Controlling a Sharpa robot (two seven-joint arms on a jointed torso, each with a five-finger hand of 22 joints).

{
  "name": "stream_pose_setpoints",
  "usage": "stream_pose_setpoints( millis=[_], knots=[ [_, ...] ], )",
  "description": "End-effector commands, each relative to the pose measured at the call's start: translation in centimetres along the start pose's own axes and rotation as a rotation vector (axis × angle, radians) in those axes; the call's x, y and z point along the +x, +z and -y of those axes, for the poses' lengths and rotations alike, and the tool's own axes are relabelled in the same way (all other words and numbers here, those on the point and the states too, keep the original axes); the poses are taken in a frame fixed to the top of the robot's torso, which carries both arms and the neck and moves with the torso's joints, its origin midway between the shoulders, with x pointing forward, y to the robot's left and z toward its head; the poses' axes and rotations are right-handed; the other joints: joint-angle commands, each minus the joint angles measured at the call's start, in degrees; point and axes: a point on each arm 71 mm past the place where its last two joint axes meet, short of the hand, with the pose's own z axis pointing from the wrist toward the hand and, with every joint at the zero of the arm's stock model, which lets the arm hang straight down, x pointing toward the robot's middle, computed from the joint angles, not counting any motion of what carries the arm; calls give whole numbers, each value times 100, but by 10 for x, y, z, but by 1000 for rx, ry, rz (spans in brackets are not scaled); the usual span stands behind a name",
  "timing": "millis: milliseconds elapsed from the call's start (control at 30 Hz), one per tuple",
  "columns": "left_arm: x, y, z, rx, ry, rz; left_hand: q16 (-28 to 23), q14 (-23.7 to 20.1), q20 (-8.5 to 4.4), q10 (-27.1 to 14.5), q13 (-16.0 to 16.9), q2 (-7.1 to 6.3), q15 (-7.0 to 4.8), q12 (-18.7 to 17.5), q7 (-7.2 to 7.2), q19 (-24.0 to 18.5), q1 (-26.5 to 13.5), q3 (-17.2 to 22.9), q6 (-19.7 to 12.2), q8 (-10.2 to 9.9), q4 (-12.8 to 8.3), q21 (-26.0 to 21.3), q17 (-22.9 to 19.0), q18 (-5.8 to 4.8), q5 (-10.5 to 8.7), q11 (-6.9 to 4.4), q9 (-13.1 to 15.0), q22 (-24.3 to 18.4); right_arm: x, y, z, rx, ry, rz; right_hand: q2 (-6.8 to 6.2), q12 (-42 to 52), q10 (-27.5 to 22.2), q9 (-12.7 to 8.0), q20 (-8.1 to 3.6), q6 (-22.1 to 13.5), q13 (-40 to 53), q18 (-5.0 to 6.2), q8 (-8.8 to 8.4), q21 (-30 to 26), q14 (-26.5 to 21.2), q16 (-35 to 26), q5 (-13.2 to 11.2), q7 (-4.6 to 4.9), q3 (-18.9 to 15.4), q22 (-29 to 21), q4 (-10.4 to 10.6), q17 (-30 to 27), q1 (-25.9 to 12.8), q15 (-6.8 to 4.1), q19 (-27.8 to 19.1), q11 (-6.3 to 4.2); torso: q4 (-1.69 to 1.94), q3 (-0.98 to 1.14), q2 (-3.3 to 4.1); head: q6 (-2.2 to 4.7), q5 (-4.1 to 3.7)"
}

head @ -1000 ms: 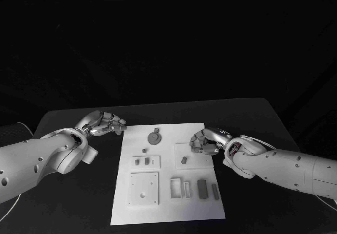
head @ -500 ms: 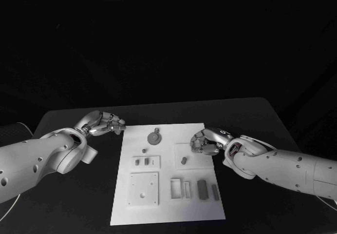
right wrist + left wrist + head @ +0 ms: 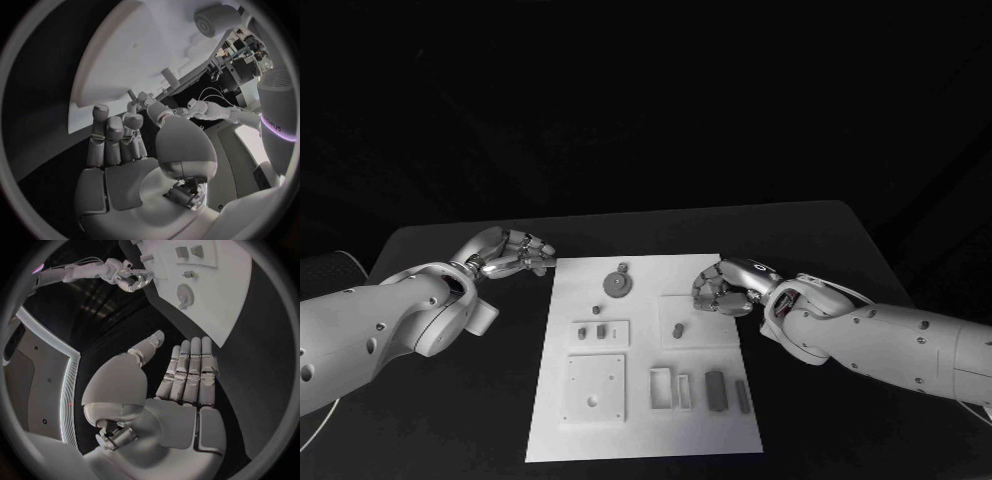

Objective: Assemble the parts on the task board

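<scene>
The white task board (image 3: 640,425) lies in the middle of the black table. On it are a round grey disc (image 3: 616,283), a small peg (image 3: 678,327), two small pieces (image 3: 593,329) in a low block, and two dark bars (image 3: 717,390) near the front. My left hand (image 3: 516,255) hovers off the board's far left corner, holding nothing, its fingers straight in the left wrist view (image 3: 184,380). My right hand (image 3: 723,290) sits at the board's right edge beside the peg, also empty, its fingers (image 3: 115,140) curled in toward the thumb.
A square plate with a hole (image 3: 596,388) and two rectangular frames (image 3: 669,386) occupy the board's front half. Bare black table (image 3: 848,240) surrounds the board on both sides. The left wrist view shows the board (image 3: 231,290) and my right hand (image 3: 128,277) beyond it.
</scene>
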Motion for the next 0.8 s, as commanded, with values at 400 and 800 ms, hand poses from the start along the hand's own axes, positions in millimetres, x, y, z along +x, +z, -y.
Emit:
stream_pose_setpoints(
  millis=[400,800],
  knots=[
    [0,0,1,5,1,3,-45,-25,17,1,-13,10,17,-31,21,-20,58,-32,-25,36,0,-40,13,118,32,47,-10,-3,-7,0,-7,-27,1,-9,15,-22,24,4,-41,121,-8,47,18,2,-7,-18,39,99,31,67,-11,-3,-42,-37,9,-37,0,-1,0,4,4],
    [0,1,1,5,1,4,-51,-25,18,-2,-18,10,18,-40,20,-21,64,-34,-26,37,0,-44,18,118,32,50,-10,-3,-18,10,-42,-105,29,-9,6,-26,26,2,-42,122,-10,47,14,2,-6,-20,39,97,32,65,-10,-5,-51,-40,12,-39,-5,-5,-4,3,68]
  ],
)
